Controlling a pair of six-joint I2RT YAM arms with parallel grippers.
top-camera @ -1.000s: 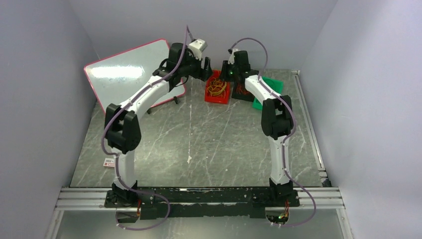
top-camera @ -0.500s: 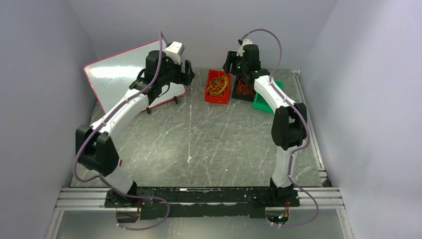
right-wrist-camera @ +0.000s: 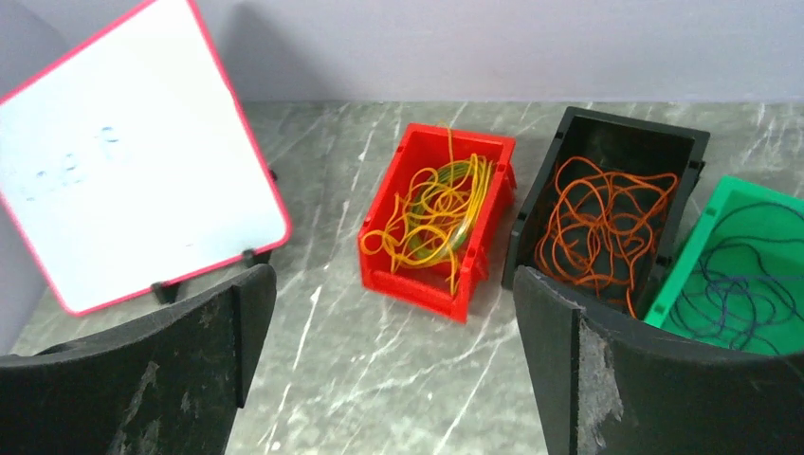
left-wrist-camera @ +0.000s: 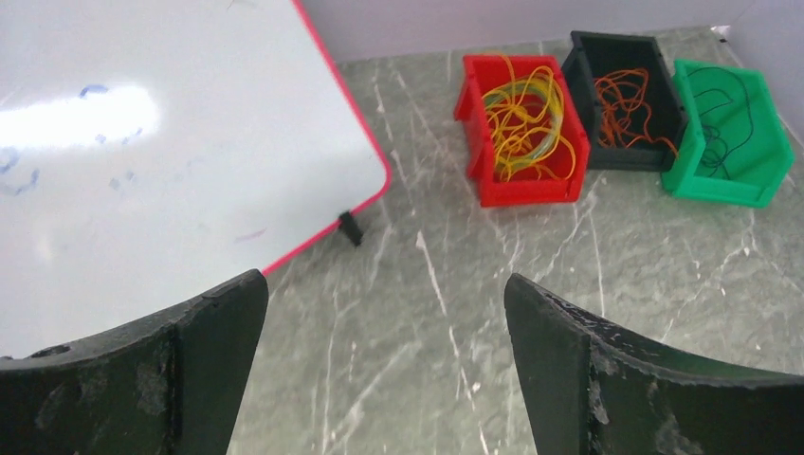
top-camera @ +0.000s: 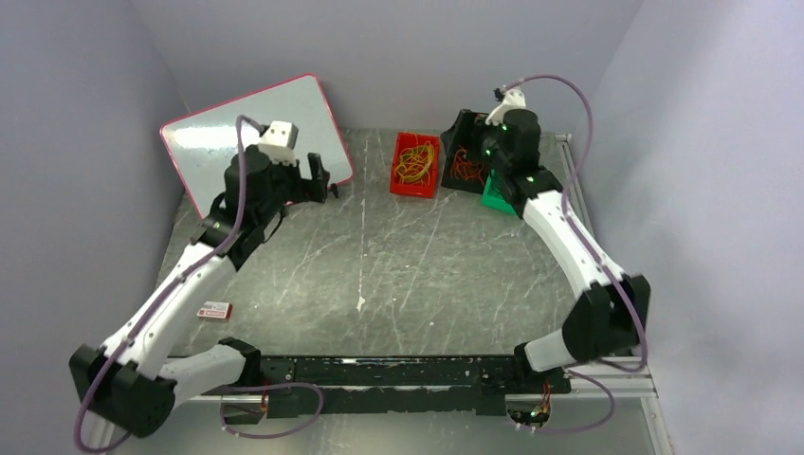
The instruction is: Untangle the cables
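Observation:
The cables lie sorted in three small bins at the back of the table. Yellow cables (top-camera: pixel 414 163) (left-wrist-camera: pixel 524 121) (right-wrist-camera: pixel 438 213) fill the red bin (right-wrist-camera: pixel 431 284). Orange cables (left-wrist-camera: pixel 630 104) (right-wrist-camera: pixel 604 227) lie in the black bin (left-wrist-camera: pixel 612 43). Dark cables (left-wrist-camera: pixel 725 123) (right-wrist-camera: pixel 740 284) lie in the green bin (left-wrist-camera: pixel 749 194). My left gripper (top-camera: pixel 325 182) (left-wrist-camera: pixel 384 280) hangs open above bare table, well left of the bins, by the whiteboard's corner. My right gripper (top-camera: pixel 463 128) (right-wrist-camera: pixel 393 273) is open too, above the black bin's far end. Neither holds anything.
A red-framed whiteboard (top-camera: pixel 251 133) (left-wrist-camera: pixel 142 142) (right-wrist-camera: pixel 133 161) leans on small black feet at the back left. A small red and white card (top-camera: pixel 214 310) lies near the table's left edge. In the top view the right arm covers most of the green bin (top-camera: pixel 493 197).
Both grippers have opened wide and drawn away from the bins. The left arm swung left and nearer; the right arm swung right, its elbow dropping toward the near right.

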